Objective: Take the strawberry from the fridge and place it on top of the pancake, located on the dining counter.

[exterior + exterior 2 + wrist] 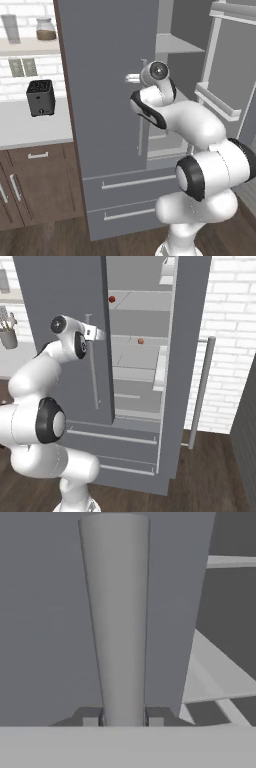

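Strawberry (112, 299): small red berry on an upper pale shelf inside the fridge (65, 316), seen at about 1 o'clock from the arm's wrist in the right base view. A second small reddish-brown item (141, 341) sits one shelf lower, toward 4 o'clock from the berry; too small to identify with confidence. Right fridge door (187, 356) stands open; left door closed. Claw (123, 718) has its two fingertips set on either side of the left door's vertical bar handle (116, 612), closed against it. Black toaster (40, 97) on the white table (30, 127) at 9 o'clock from the fridge.
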You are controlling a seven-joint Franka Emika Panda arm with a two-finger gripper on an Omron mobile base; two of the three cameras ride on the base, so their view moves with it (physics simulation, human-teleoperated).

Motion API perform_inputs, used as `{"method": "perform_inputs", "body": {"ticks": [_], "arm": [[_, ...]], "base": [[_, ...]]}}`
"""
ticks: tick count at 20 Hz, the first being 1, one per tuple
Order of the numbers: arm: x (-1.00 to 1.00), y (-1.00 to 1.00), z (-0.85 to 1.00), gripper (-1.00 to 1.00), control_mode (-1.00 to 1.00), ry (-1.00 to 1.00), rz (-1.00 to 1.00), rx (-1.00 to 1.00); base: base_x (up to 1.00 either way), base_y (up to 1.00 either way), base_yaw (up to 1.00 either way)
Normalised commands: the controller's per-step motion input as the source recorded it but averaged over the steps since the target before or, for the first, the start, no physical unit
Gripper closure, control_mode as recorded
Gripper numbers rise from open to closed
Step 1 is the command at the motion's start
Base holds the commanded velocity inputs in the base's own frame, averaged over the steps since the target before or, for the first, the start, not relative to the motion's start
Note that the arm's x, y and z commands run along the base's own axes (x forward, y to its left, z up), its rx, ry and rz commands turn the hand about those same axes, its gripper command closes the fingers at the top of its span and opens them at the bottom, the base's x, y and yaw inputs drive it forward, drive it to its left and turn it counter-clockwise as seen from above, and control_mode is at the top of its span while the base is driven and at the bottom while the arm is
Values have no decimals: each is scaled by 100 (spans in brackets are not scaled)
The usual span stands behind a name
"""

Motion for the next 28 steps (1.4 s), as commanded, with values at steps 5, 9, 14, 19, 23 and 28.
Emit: {"method": "perform_inputs", "body": {"ticks": [5,9,14,19,23,28], "arm": [[-72,22,0,100,-100,1,-5,-4],[-71,38,0,100,-100,5,-8,-5],[-59,30,0,100,-100,14,-7,-3],[-65,40,0,100,-100,11,-6,-6],[-72,46,0,100,-100,9,-7,-7],[-32,8,0,-100,-100,2,-7,-2]], "base": [[0,0,0],[0,0,0],[0,0,0],[0,0,0],[0,0,0],[0,0,0]]}}
